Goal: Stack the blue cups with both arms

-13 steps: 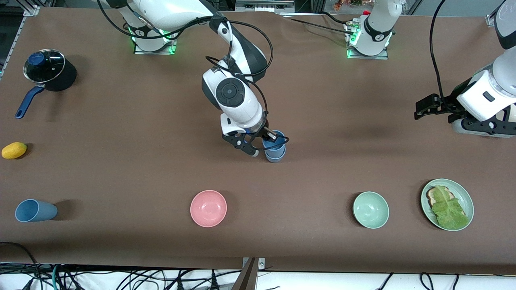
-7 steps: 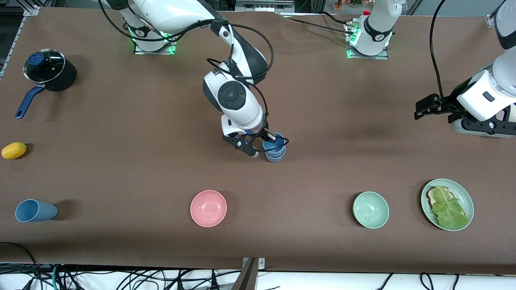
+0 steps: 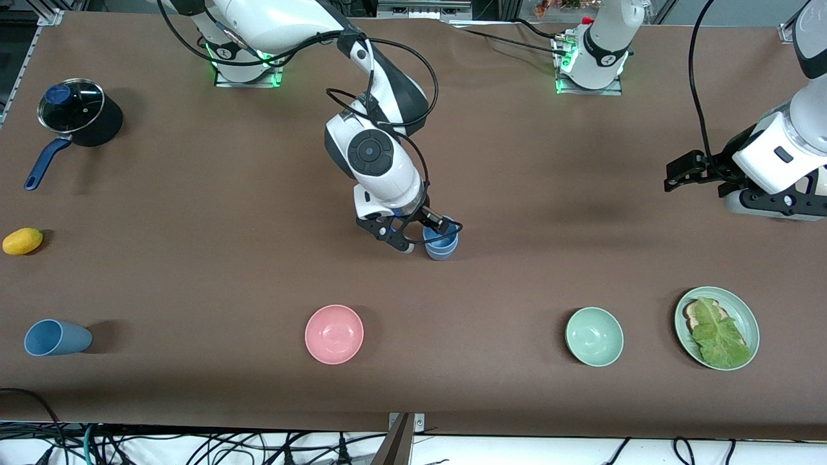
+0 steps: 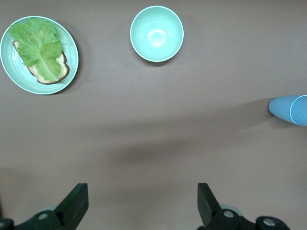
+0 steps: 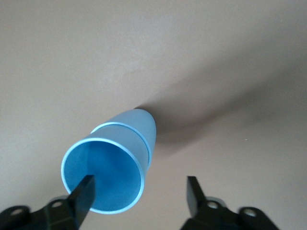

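Standing nested, the blue cups point(image 5: 112, 163) sit with one spread finger point(image 5: 81, 199) of the right gripper point(image 5: 139, 201) inside the rim, unheld.

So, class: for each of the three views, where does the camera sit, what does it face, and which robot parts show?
Front: high across the table, facing both arms' bases and the right hand.
Left wrist: on the left arm, facing the green bowl; open left hand shows.
Right wrist: above the stacked blue cups, open fingers showing.
All three share those cups.

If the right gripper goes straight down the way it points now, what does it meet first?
Probably the rim of the stacked blue cups: the right gripper is open, one finger inside the upper cup, the other outside it. Its depth is unclear.
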Tool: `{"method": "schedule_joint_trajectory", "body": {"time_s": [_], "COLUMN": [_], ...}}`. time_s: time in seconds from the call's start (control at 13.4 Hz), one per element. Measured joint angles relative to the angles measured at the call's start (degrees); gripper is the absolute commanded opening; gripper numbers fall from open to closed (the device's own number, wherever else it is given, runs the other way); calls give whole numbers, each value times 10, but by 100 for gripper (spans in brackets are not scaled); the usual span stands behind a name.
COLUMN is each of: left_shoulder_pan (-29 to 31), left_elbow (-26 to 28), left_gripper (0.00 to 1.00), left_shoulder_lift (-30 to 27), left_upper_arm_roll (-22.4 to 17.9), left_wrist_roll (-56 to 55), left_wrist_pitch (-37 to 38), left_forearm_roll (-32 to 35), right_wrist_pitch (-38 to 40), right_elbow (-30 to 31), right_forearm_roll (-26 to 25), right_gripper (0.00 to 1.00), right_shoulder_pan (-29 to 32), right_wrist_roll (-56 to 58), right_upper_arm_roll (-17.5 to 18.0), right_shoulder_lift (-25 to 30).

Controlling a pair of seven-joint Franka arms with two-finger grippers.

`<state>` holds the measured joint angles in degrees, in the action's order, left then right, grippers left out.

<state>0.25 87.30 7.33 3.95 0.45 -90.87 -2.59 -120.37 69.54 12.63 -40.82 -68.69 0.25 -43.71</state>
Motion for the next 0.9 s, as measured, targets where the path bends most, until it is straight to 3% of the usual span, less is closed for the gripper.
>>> {"method": "schedule_joint_trajectory", "body": {"time_s": [0.3, 0.9], "left_shoulder_pan": [0, 0], "left_elbow": [0, 0], "left_gripper": [100, 100], "left_shoulder_lift": [0, 0], "left_upper_arm_roll": [0, 1], "left_wrist_roll": [0, 0], "left_wrist_pitch": [0, 0], "left_forearm_roll": [0, 0], "right_wrist_pitch": [40, 225], "right_elbow": [-4, -5], "right_forearm_roll": [0, 0], "right_gripper": [100, 100], "right_shoulder_pan": [18, 96], "right_wrist_roll": [10, 168], "right_upper_arm_roll": [-3, -16], "right_shoulder_lift": [21, 87]}}
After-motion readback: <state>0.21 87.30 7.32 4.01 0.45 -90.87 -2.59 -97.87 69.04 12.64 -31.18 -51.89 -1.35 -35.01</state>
